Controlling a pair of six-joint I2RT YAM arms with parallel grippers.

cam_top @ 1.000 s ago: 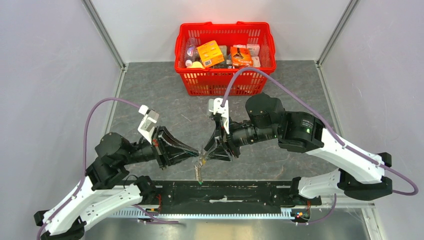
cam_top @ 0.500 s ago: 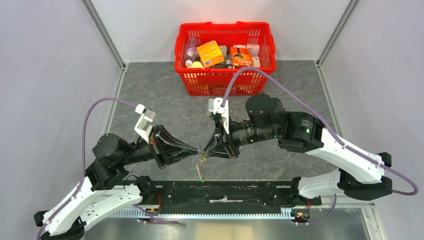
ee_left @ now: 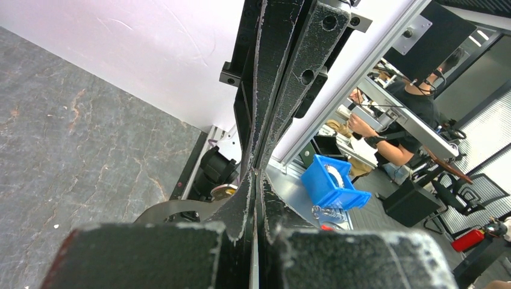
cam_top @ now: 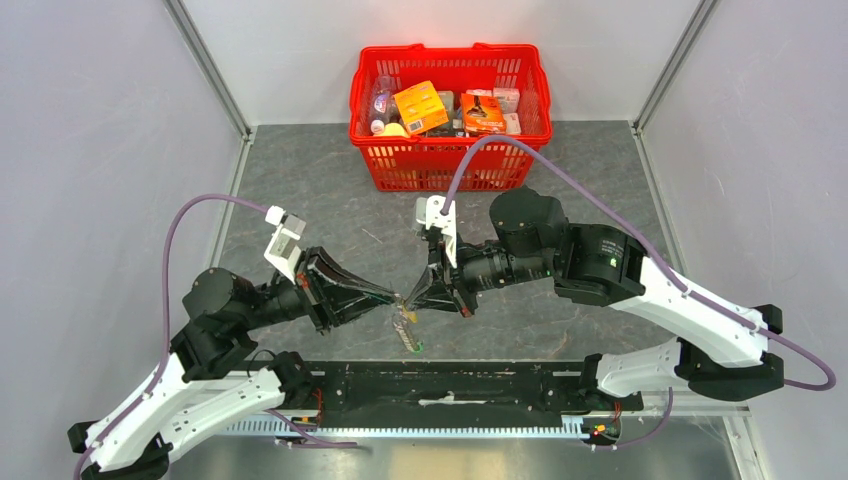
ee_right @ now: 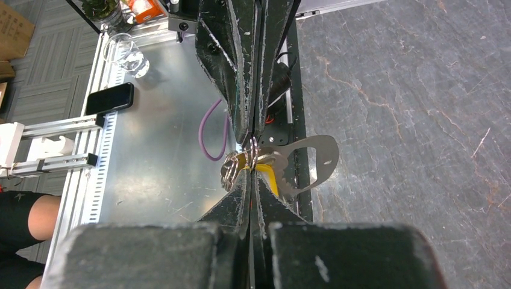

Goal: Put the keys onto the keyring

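Observation:
My left gripper (cam_top: 397,297) and right gripper (cam_top: 407,300) meet tip to tip above the table's near middle, both shut. In the right wrist view the right gripper (ee_right: 251,171) pinches the yellow key (ee_right: 270,179) where the keyring wire crosses its head. The keyring's coiled stretch (ee_right: 230,170) bulges left of the tips. The left gripper's fingers (ee_right: 241,78) come in from the left onto the ring wire. The keyring (cam_top: 404,322) hangs below the tips, with the green key (cam_top: 418,347) at its lower end. In the left wrist view the left gripper (ee_left: 255,174) is shut and its hold is hidden.
A flat grey metal tag (ee_right: 319,158) hangs on the ring beside the yellow key. A red basket (cam_top: 440,165) full of goods stands at the back. A black rail (cam_top: 450,385) runs along the table's near edge, just below the hanging ring.
Both grippers have hardly moved, tips still touching. The hanging keyring has swung, and the green key has moved up and to the right.

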